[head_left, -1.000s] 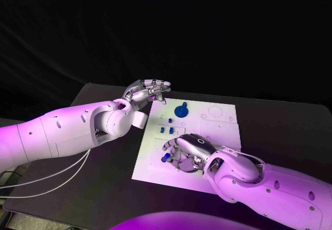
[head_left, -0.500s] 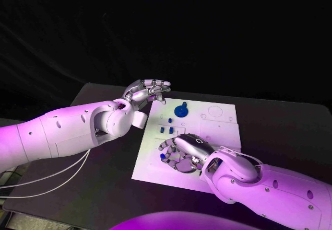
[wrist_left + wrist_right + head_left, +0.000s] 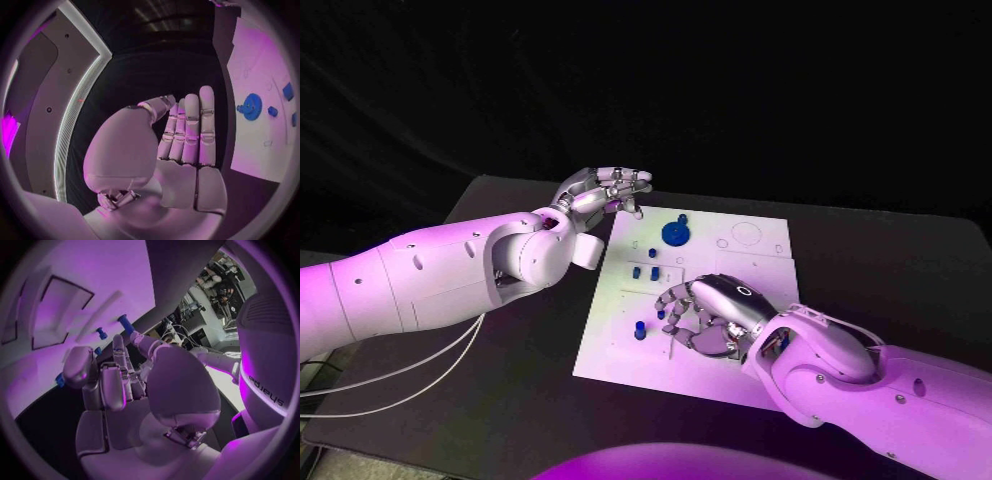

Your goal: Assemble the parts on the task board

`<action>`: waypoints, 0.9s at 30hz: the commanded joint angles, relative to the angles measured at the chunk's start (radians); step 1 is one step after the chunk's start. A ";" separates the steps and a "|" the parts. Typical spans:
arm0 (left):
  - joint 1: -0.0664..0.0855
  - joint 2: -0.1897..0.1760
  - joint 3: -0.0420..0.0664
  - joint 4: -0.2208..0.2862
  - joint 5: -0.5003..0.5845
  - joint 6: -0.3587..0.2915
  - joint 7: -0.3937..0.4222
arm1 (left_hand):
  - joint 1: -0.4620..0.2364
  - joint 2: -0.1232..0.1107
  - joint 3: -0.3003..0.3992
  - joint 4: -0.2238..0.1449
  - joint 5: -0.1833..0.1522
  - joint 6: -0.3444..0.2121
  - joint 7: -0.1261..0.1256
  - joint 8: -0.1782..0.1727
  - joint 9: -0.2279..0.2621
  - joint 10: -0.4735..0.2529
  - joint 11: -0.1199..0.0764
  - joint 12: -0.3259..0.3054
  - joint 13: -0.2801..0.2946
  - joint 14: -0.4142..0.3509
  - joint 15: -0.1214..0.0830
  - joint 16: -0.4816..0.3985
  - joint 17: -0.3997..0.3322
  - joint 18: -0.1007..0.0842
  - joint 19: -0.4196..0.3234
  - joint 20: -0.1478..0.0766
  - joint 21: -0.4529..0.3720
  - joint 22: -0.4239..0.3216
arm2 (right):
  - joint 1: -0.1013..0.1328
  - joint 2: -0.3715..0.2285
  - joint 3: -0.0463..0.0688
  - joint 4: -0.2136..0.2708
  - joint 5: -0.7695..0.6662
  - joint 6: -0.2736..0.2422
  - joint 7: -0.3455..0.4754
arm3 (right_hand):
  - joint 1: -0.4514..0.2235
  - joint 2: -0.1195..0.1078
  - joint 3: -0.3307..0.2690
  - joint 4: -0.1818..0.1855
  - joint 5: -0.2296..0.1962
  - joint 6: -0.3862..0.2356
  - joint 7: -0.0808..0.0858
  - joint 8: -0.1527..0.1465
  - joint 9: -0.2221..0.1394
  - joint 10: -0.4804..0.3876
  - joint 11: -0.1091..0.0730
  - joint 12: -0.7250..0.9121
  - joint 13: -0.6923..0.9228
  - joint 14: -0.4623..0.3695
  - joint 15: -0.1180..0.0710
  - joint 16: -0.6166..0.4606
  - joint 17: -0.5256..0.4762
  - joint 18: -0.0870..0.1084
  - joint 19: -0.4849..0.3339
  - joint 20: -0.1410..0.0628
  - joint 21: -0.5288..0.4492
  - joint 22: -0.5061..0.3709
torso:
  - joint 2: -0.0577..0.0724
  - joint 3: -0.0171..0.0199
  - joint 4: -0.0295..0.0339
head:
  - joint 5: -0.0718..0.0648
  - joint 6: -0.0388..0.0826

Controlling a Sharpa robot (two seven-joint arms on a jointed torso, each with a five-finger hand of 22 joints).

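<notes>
The right hand (image 3: 711, 315) is seen palm-down over the middle of the task board (image 3: 747, 265), fingers curled and slightly apart, holding nothing, small blue parts (image 3: 642, 330) just beside the fingertips; the left hand (image 3: 603, 192) is held empty, fingers together, off the board's far-left corner, above the counter (image 3: 906, 260)

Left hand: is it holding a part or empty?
Empty. The left hand holds nothing in its wrist view, palm bare, fingers together; in the head view it hovers off the task board's far left corner.
</notes>
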State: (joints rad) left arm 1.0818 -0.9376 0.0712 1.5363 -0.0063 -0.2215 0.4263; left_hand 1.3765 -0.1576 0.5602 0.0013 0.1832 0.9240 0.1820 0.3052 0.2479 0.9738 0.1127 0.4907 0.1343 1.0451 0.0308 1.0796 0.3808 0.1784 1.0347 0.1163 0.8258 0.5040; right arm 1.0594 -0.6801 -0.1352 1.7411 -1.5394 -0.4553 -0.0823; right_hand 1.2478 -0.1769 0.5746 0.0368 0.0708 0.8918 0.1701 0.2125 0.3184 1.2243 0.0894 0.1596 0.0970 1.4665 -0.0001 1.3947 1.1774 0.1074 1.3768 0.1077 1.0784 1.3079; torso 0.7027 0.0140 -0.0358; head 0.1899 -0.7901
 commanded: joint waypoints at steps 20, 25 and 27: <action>0.000 -0.009 0.000 0.001 -0.003 0.020 0.001 | -0.005 0.006 0.002 -0.007 0.005 -0.006 -0.003 -0.003 0.001 -0.007 -0.001 0.002 0.001 -0.007 0.003 0.006 0.001 0.006 -0.003 0.005 0.001 0.001 | 0.075 -0.377 0.003 0.087 0.411 0.147 -0.140 | -0.082 -0.001 -0.263 0.190 0.075 -0.012 -0.061 0.207 0.287 0.099 -0.060 0.990 1.027 0.073 -0.039 0.119 0.220 -0.055 0.100 -0.041 0.231 0.169 | -0.010 -0.0066 -0.0157 | -0.175 0.032; 0.000 -0.009 0.000 0.002 -0.003 0.020 0.001 | -0.005 0.006 0.002 -0.007 0.005 -0.006 -0.003 -0.003 0.001 -0.007 -0.001 0.002 0.001 -0.007 0.003 0.006 0.001 0.006 -0.003 0.005 0.001 0.001 | 0.060 -0.418 0.001 0.118 0.346 0.143 -0.200 | -0.071 -0.006 -0.288 0.205 0.066 -0.013 -0.063 0.212 0.301 0.123 -0.062 1.045 1.089 0.076 -0.040 0.127 0.240 -0.057 0.105 -0.042 0.241 0.175 | -0.011 -0.0062 -0.0181 | -0.191 0.030; 0.000 -0.009 0.000 0.002 -0.003 0.021 0.001 | -0.005 0.006 0.002 -0.007 0.005 -0.006 -0.003 -0.003 0.001 -0.007 -0.001 0.002 0.001 -0.007 0.003 0.006 0.001 0.006 -0.003 0.005 0.001 0.001 | 0.052 -0.426 0.000 0.129 0.316 0.131 -0.222 | -0.067 -0.005 -0.290 0.206 0.068 -0.013 -0.064 0.212 0.303 0.125 -0.062 1.050 1.094 0.076 -0.041 0.128 0.242 -0.057 0.105 -0.042 0.243 0.176 | -0.011 -0.0064 -0.0180 | -0.193 0.030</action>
State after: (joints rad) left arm 1.0817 -0.9479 0.0705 1.5357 -0.0064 -0.2191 0.4234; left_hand 1.3765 -0.1576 0.5602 0.0013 0.1832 0.9240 0.1820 0.3052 0.2476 0.9739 0.1126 0.4907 0.1340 1.0451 0.0308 1.0796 0.3806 0.1784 1.0347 0.1163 0.8258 0.5038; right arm 1.1157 -1.1041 -0.1347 1.8612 -1.1568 -0.3541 -0.2269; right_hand 1.1767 -0.1794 0.2911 0.2430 0.1405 0.8839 0.1087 0.4217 0.6204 1.3438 0.0268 1.2066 1.1899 1.4665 -0.0396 1.5163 1.3084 0.0689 1.4611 0.0664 1.3183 1.3078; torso 0.6922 0.0075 -0.0524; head 0.0035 -0.7593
